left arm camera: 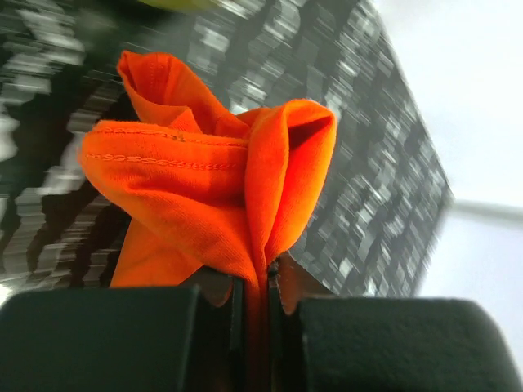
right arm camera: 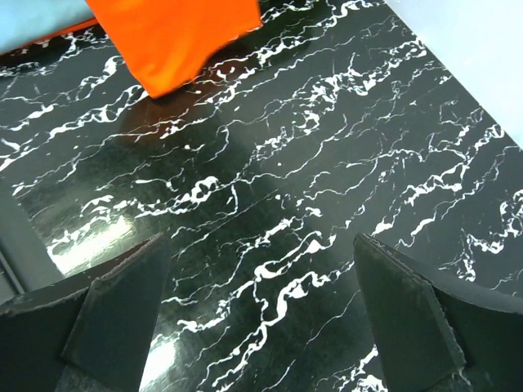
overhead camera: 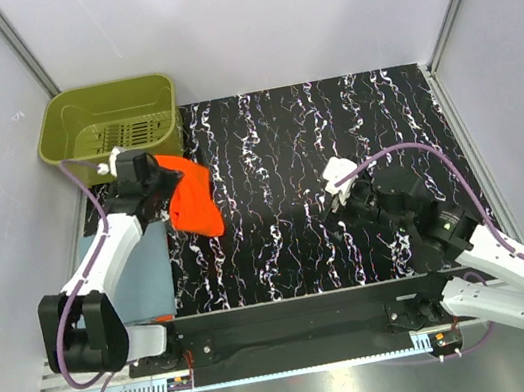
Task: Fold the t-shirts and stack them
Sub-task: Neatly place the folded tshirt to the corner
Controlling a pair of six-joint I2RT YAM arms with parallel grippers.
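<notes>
Beside the olive-green slatted plastic basket (overhead camera: 101,90), the left gripper (left arm camera: 255,286) is clamped on a bunched bright orange t-shirt (overhead camera: 195,206) over the black white-veined marble-pattern worktop (overhead camera: 330,123). A folded blue-grey t-shirt (overhead camera: 152,276) lies flat at the worktop's left edge. The right gripper (right arm camera: 260,245) hovers spread wide, holding nothing.

The left claw (left arm camera: 255,296) pinches a bunched fold of the orange t-shirt (left arm camera: 208,192) between its closed jaws, above the blurred black, white-veined desk (left arm camera: 372,163).
</notes>
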